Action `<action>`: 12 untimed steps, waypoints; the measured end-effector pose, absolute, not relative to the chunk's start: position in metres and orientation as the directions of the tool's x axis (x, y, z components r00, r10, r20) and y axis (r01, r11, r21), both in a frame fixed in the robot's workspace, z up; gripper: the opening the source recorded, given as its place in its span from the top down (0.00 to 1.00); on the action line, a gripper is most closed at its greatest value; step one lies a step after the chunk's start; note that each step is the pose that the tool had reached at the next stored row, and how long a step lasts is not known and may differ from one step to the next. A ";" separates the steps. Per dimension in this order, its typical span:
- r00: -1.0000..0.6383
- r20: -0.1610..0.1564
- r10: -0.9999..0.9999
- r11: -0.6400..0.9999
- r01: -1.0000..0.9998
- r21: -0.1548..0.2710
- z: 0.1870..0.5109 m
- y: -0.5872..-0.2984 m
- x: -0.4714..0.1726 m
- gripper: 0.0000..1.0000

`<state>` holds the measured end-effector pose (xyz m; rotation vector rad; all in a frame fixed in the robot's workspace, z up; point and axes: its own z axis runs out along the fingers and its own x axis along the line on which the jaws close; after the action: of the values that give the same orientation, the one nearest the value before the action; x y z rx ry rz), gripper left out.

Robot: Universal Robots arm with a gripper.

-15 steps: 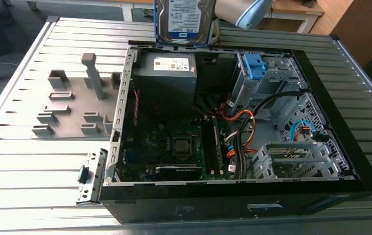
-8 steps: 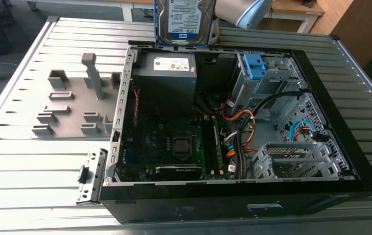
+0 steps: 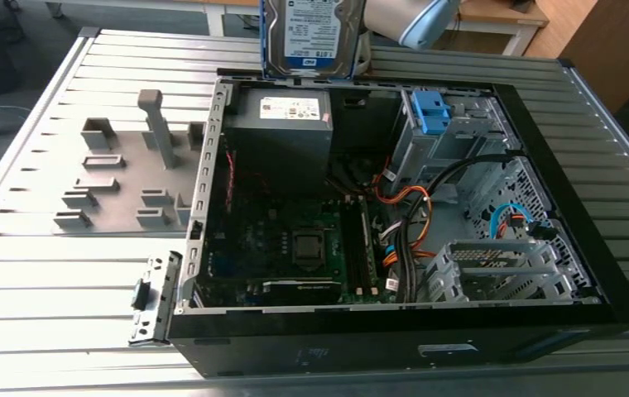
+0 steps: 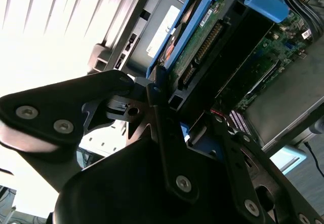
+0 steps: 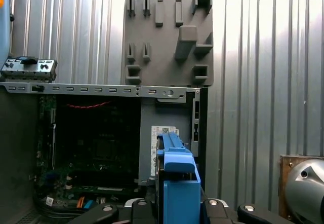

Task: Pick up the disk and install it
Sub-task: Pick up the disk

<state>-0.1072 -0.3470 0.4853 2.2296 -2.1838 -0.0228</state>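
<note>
- Our gripper [image 4: 174, 110] is clamped on the disk [image 4: 202, 36], its fingers [image 4: 126, 89] pressing the end of the blue frame from both sides.
- The disk hangs upright in the air over the rim of the open computer case [image 3: 612, 273], above the power supply [image 3: 281, 124]. It is picked up but not yet installed.
- Seating it, we judge, calls for lining it up squarely with the drive bay [image 3: 469, 136], toward the exterior view's right.
- Room looks tight there, with metal walls and cables [image 3: 414, 211] crowding close. Above the case it is open.
</note>
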 end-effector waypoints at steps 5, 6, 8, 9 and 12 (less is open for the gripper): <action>0.021 0.004 -1.000 -0.021 -0.999 0.025 0.485 -0.349 -0.107 0.64; 0.021 0.004 -1.000 -0.021 -0.999 0.025 0.485 -0.349 -0.107 0.64; 0.021 0.004 -1.000 -0.021 -0.999 0.025 0.485 -0.350 -0.107 0.64; 0.021 0.004 -1.000 -0.021 -0.999 0.025 0.485 -0.351 -0.107 0.64; 0.021 0.004 -1.000 -0.021 -0.999 0.025 0.485 -0.352 -0.107 0.64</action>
<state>-0.1072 -0.3518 0.4851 2.2295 -2.1839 -0.0228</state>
